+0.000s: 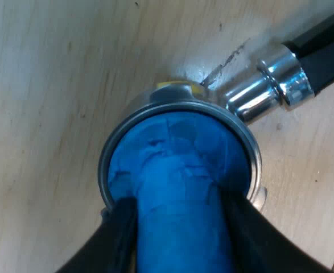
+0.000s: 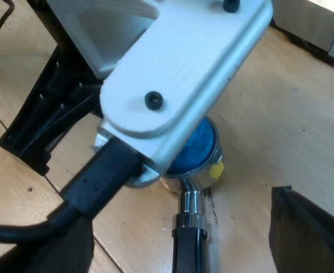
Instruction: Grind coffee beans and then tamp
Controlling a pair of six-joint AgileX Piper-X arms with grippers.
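The blue tamper (image 1: 178, 170) stands inside the round basket of the metal holder (image 1: 181, 99), which rests on the wooden table. My left gripper (image 1: 181, 239) is shut on the tamper's blue stem, one black finger (image 1: 118, 239) on each side. The holder's chrome neck (image 1: 263, 85) leads to its dark handle (image 1: 326, 48). From the right wrist view, the left arm's white body (image 2: 178, 85) covers part of the holder (image 2: 203, 165) and most of the tamper (image 2: 195, 145). My right gripper (image 2: 184, 250) is open, its fingers wide apart on either side of the dark handle (image 2: 188, 250) without touching it.
The light wooden table (image 1: 41, 85) surrounds the holder. A black frame (image 2: 38, 131) above the table is part of the left arm. A metal machine's base (image 2: 317, 23) sits farther off, beyond the holder.
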